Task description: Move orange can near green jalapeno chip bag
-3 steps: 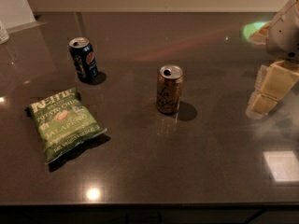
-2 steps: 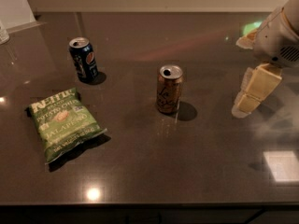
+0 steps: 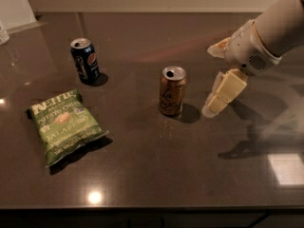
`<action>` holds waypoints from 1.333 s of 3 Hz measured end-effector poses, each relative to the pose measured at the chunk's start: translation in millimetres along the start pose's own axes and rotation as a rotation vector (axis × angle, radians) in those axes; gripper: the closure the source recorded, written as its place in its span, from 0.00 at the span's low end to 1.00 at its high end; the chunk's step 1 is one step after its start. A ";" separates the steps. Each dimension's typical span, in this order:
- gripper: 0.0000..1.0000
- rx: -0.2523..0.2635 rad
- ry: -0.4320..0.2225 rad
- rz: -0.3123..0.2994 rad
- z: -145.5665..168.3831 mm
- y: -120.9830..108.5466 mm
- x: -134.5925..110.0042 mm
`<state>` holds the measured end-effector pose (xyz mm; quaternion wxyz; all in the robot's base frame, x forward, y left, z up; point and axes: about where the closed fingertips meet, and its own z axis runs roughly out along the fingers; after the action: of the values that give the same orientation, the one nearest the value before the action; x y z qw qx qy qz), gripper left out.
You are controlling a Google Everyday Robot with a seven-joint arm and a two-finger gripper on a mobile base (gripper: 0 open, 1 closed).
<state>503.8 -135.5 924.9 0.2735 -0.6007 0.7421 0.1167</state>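
The orange can stands upright on the dark table near its middle, silver top up, cursive lettering facing me. The green jalapeno chip bag lies flat at the left, well apart from the can. My gripper hangs on the white arm just right of the can, low above the table. It is open and empty: one cream finger points down-left towards the can's base, the other sits further back. A small gap separates the near fingertip from the can.
A dark blue can stands upright at the back left, behind the chip bag. A pale object sits at the far left edge. The table's front edge runs along the bottom of the view.
My gripper has moved left and down from the right edge towards the orange can. The cans and the bag have not moved.
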 end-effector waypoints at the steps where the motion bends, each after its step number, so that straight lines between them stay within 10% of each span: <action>1: 0.00 -0.038 -0.073 -0.021 10.7 1.4 -23.3; 4: 0.00 -0.049 -0.157 -0.043 53.8 3.2 -51.7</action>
<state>521.7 -64.9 908.3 0.3183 -0.6120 0.7023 0.1755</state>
